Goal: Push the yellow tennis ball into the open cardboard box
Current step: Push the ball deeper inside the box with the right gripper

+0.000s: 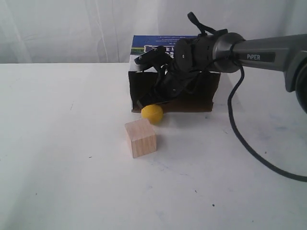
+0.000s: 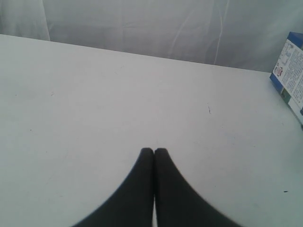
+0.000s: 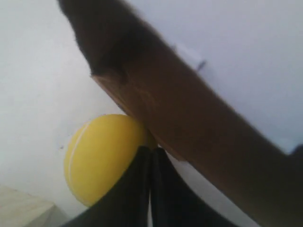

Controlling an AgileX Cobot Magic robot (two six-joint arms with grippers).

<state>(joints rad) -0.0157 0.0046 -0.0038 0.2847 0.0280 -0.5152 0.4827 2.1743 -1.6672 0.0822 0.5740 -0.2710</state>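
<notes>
Yellow tennis ball (image 1: pixel 152 114) rests at the open cardboard box's (image 1: pixel 204 96) mouth, my right gripper (image 3: pixel 151 150) closed beside it; left gripper (image 2: pixel 154 151) closed too.

Yellow ball (image 1: pixel 152 113), pale wooden cube (image 1: pixel 141 138), blue-and-brown box (image 1: pixel 205 95)

There were one worktop (image 1: pixel 57 143), one yellow tennis ball (image 1: pixel 152 113), one wooden cube (image 1: pixel 140 138), one open cardboard box (image 1: pixel 142 87), one left gripper (image 2: pixel 154 151) and one right gripper (image 3: pixel 150 151).
</notes>
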